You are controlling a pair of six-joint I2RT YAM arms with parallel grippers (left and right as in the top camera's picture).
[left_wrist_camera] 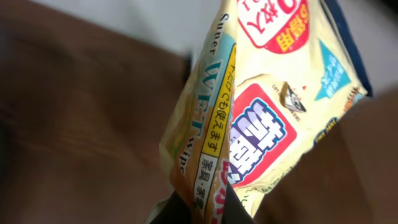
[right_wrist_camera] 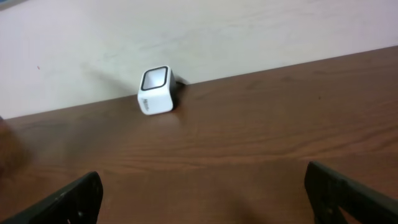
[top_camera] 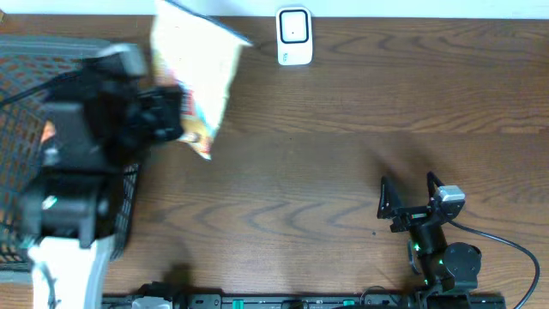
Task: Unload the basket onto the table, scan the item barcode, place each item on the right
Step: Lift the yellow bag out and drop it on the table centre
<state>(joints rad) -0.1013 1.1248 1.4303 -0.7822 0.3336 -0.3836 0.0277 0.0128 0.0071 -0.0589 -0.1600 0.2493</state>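
Your left gripper [top_camera: 171, 116] is clamped on the bottom edge of the pack [top_camera: 193, 69], a yellow wet-wipes pouch with red and blue print. In the left wrist view the dark fingers [left_wrist_camera: 163, 215] pinch the pack's [left_wrist_camera: 261, 112] lower end, and it rises away from them, creased down the middle.

From overhead the pack is blurred. It sits at the back left of the table [top_camera: 343, 129], just right of the basket [top_camera: 26, 94], with its top corner reaching past the table's far edge. The scanner [top_camera: 293, 36], a small white box with a dark window, stands at the back edge, to the right of the pack and apart from it.

Your right gripper [top_camera: 408, 184] is at the front right, well apart from the pack and scanner, with its fingers [right_wrist_camera: 68, 199] spread wide and nothing between them. Its wrist camera faces the scanner [right_wrist_camera: 156, 90] across bare wood.
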